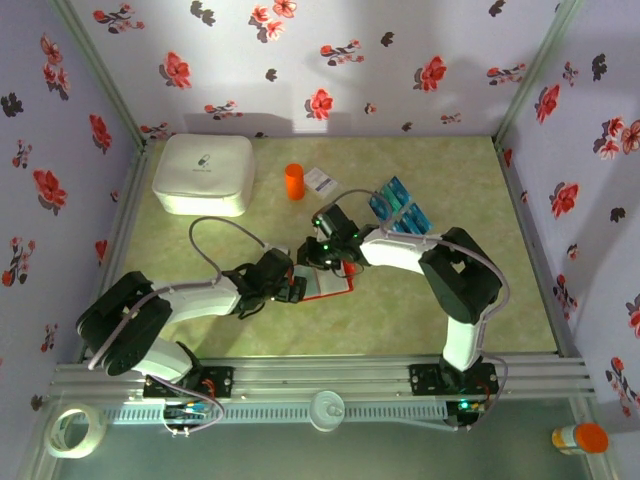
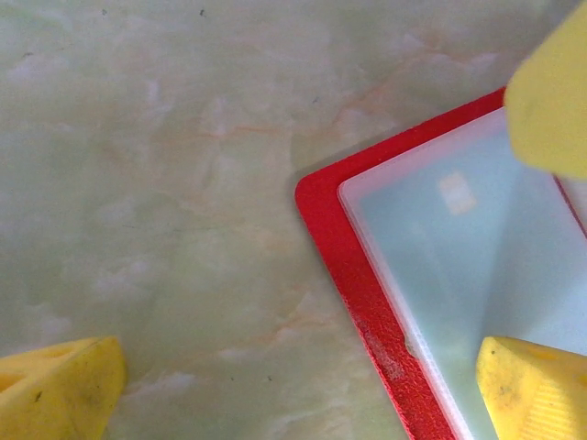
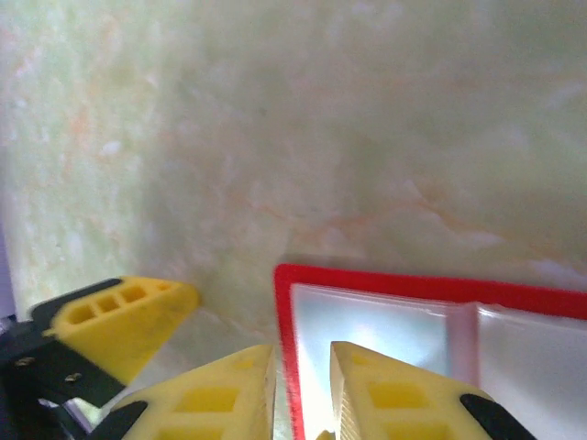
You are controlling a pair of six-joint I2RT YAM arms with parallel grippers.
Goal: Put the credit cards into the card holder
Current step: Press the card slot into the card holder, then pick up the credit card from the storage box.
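The red card holder (image 1: 335, 287) lies open near the middle of the desk (image 1: 400, 315), between the 2 arms. The credit cards (image 1: 400, 209), blue and teal, sit in a loose pile further back and to the right, well apart from the holder; their faint light markings are too small to read.

In the left wrist view the left hand (image 2: 298, 371) stands wide open over a corner of the card holder (image 2: 367, 302), 1 yellow finger (image 2: 60, 394) over bare desk and the other over the frosted pocket. A pale teal surface shows through that pocket, bearing a small pale square mark with no legible writing.

In the right wrist view the right hand (image 3: 303, 394) hangs at the holder's red rim (image 3: 286, 312), its 2 fingers (image 3: 404, 399) only a slit apart with the rim running into the gap. I cannot tell whether they pinch anything.

At the back of the desk a white rounded box (image 1: 203, 173) carries a small grey logo that cannot be read. Beside it stand an orange cylinder (image 1: 293, 181) and a white paper card (image 1: 320, 180) whose blue print is too small to make out.
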